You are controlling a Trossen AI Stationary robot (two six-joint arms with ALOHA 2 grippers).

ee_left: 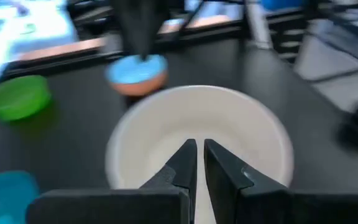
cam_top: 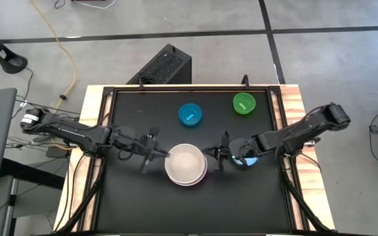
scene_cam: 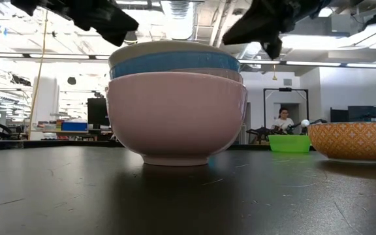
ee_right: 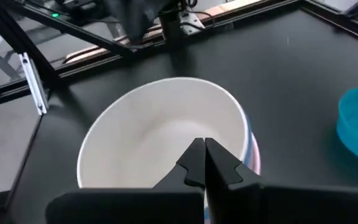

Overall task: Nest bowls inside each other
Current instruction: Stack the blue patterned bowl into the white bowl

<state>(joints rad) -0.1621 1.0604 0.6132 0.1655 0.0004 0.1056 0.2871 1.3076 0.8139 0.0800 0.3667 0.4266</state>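
Note:
A stack of nested bowls [cam_top: 186, 164] stands mid-table: a pink bowl [scene_cam: 175, 117] rests on the table, and one that is blue outside and white inside shows above its rim. My left gripper [ee_left: 199, 158] hovers shut over the stack's left rim, and my right gripper [ee_right: 204, 155] hovers shut over its right rim. Both are clear of the bowls, seen in the low view as left gripper [scene_cam: 113, 26] and right gripper [scene_cam: 260, 29]. A teal bowl [cam_top: 190, 114] and a green bowl [cam_top: 243, 103] sit apart at the far side.
A small bowl, light blue inside and orange-patterned outside [scene_cam: 354, 140], sits right of the stack, partly under my right arm [cam_top: 287, 134]. The black mat's raised frame [cam_top: 275, 105] borders the work area. A person sits far off in the room behind the table [scene_cam: 281, 121].

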